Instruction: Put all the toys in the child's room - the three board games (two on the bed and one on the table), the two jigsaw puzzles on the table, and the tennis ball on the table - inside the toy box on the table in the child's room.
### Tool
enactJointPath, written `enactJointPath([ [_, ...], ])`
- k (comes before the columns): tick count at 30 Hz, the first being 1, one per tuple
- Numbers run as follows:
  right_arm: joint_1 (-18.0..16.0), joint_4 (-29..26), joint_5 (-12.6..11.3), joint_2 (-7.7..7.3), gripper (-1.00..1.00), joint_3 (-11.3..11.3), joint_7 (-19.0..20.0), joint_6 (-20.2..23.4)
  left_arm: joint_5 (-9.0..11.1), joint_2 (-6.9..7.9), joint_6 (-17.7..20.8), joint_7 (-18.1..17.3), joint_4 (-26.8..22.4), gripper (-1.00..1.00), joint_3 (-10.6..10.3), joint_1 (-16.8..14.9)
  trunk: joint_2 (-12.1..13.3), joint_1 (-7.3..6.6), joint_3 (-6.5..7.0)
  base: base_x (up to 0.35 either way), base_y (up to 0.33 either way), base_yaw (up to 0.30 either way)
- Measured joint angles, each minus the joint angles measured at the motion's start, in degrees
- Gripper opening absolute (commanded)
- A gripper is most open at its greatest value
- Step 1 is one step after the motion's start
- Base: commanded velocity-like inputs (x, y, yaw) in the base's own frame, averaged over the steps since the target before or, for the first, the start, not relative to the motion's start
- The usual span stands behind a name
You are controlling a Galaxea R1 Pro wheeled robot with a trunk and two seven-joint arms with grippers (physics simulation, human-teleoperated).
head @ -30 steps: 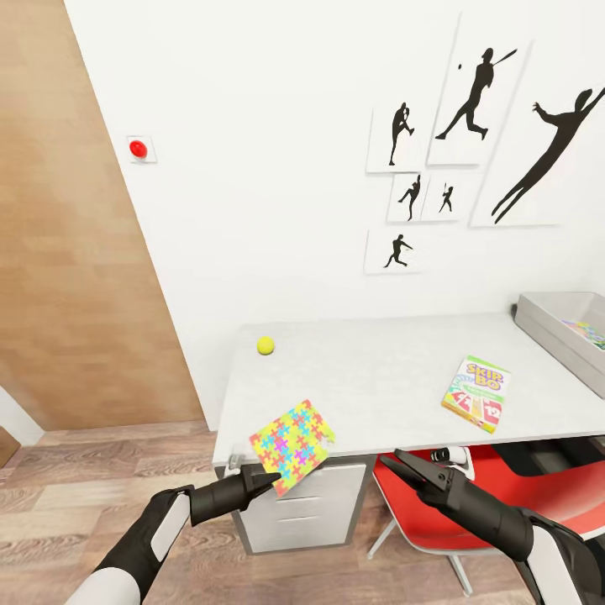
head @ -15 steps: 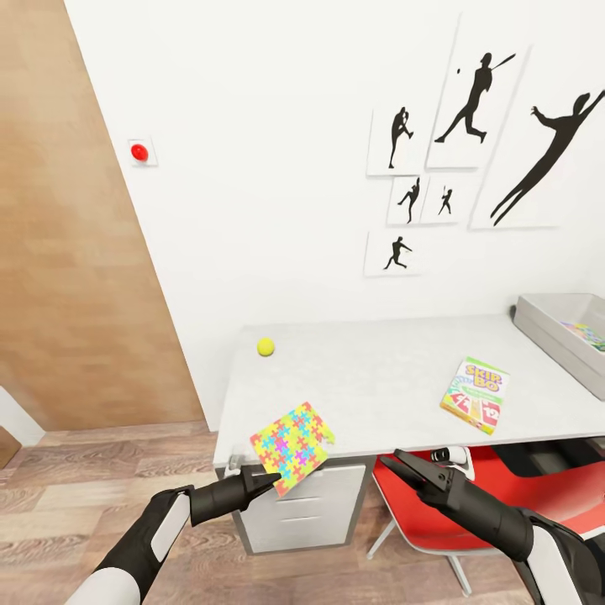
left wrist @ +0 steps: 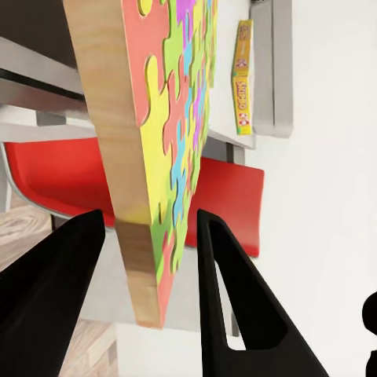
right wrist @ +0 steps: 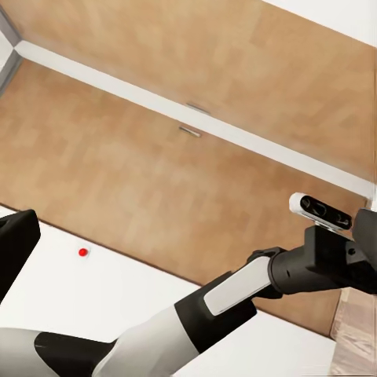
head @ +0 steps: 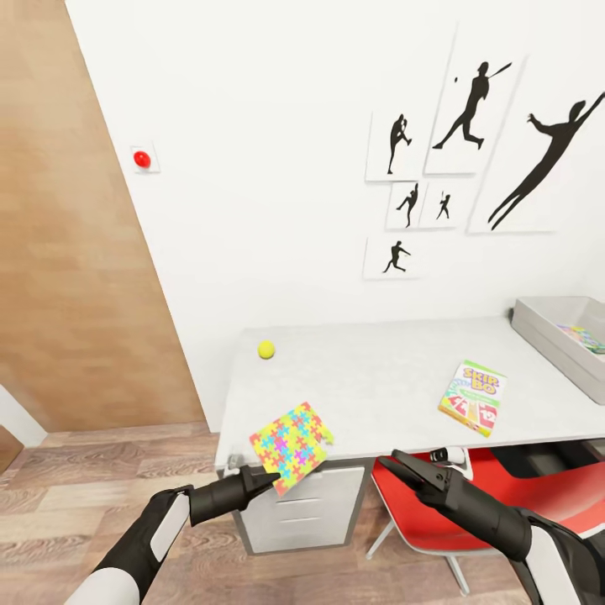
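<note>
The left gripper pinches 1 flat, wood-backed jigsaw puzzle by its lower corner, 1 finger on each face, the colourful board tilted over the table edge. The right gripper, its 2 dark tapered jaws spread and empty, is held out level above 1 red chair. Beyond the jaws on the smooth grey tabletop lie 1 board game and 1 round yellow tennis ball; farther right sits 1 grey rectangular toy box.
</note>
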Motion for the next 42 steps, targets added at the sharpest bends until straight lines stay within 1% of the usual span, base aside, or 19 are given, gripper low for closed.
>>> enactJointPath([
  [2,0.0,0.0,0.0,0.01,1.0,0.1,-2.4,0.0,0.1,0.12,0.1,-0.1,-0.1,-1.0,0.1,0.0,0.8,-0.44,0.36,0.0,0.0,0.0],
  [3,0.0,0.0,0.0,0.04,1.0,0.2,-6.0,0.0,0.1,0.27,0.3,-0.1,-0.3,-1.0,0.2,0.0,1.2,-0.66,0.54,0.0,0.0,0.0],
  [4,0.0,0.0,-0.1,0.07,1.0,0.2,-7.6,0.1,0.1,0.32,0.4,-0.1,-0.4,-1.0,0.2,0.0,1.2,-0.67,0.55,0.0,0.0,0.0],
  [6,0.0,0.0,-0.1,0.14,1.0,1.1,-13.9,0.1,0.3,0.7,1.5,-0.8,-1.4,-1.0,0.3,-0.1,1.2,-0.67,0.55,0.0,0.0,0.0],
  [8,0.0,0.0,-0.2,0.17,1.0,3.4,-19.0,0.1,0.5,1.7,4.8,-3.0,-3.9,-1.0,0.3,-0.1,1.2,-0.67,0.55,0.0,0.0,0.0],
  [10,-0.1,0.0,-0.3,0.18,1.0,5.7,-21.7,0.0,0.5,3.51,9.7,-5.7,-7.5,-1.0,0.3,-0.1,1.2,-0.67,0.55,0.0,0.0,0.0],
  [11,-0.1,0.0,-0.4,0.18,1.0,6.5,-22.4,0.0,0.6,4.88,12.0,-6.9,-9.4,-1.0,0.2,-0.1,1.6,-0.88,0.73,0.0,0.0,0.0],
  [12,-0.1,0.0,-0.4,0.18,1.0,6.8,-22.6,0.0,0.4,5.75,12.9,-7.5,-10.3,-1.0,0.2,-0.1,2.0,-1.1,0.9,0.0,0.0,0.0],
  [14,-0.1,0.0,-0.3,0.18,1.0,7.5,-23.3,0.0,0.6,9.44,15.5,-10.2,-12.7,-1.0,0.3,-0.1,2.8,-1.54,1.26,0.0,0.0,0.0],
  [16,-0.1,0.0,-0.3,0.18,1.0,7.8,-23.7,-0.1,0.6,13.23,16.7,-14.3,-13.7,-1.0,0.4,-0.1,3.6,-1.98,1.62,0.0,0.0,0.0],
  [17,-0.1,0.0,-0.3,0.18,1.0,7.8,-23.8,-0.1,0.5,14.17,16.8,-15.7,-13.8,-1.0,0.4,-0.1,4.0,-2.2,1.8,0.0,0.0,0.0],
  [22,-0.1,0.0,-0.3,0.18,1.0,7.8,-23.8,-0.1,0.4,14.2,16.8,-15.7,-13.8,-1.0,0.4,-0.1,6.0,-3.3,2.7,0.0,0.0,0.0],
  [24,-0.1,0.0,-0.3,0.18,1.0,7.9,-23.9,-0.1,0.4,15.76,17.2,-18.4,-14.0,-1.0,0.4,-0.1,6.8,-3.74,3.06,0.0,0.0,0.0],
  [26,-0.1,0.0,-0.4,0.15,1.0,7.7,-23.2,0.1,0.3,20.0,17.8,-28.6,-14.5,-1.0,0.2,-0.1,7.6,-4.18,3.43,0.0,0.0,0.0],
  [28,-0.1,0.0,-0.4,0.17,1.0,7.7,-23.0,0.2,0.0,21.24,17.9,-31.7,-14.7,-1.0,0.0,-0.1,8.4,-4.62,3.78,0.0,0.0,0.0],
  [32,-0.1,0.1,-0.4,0.18,1.0,7.6,-23.2,0.0,-0.3,21.96,18.0,-33.4,-14.8,-1.0,0.0,-0.1,10.0,-5.5,4.5,0.0,0.0,0.0],
  [34,-0.1,0.1,-0.3,0.18,1.0,7.7,-23.4,-0.6,-0.4,22.08,18.0,-33.5,-14.8,-1.0,0.0,-0.1,10.8,-5.94,4.86,0.0,0.0,0.0],
  [37,-0.1,0.4,-0.3,0.12,1.0,7.7,-23.4,-3.2,-0.4,22.23,18.0,-33.5,-14.8,-1.0,0.0,-0.1,12.1,-6.6,5.4,0.0,0.0,0.0],
  [42,-0.1,0.5,-0.4,0.1,1.0,7.6,-23.3,-4.1,-0.5,22.36,18.0,-33.5,-14.8,-1.0,0.0,-0.2,14.1,-7.7,6.3,0.0,0.0,0.0],
])
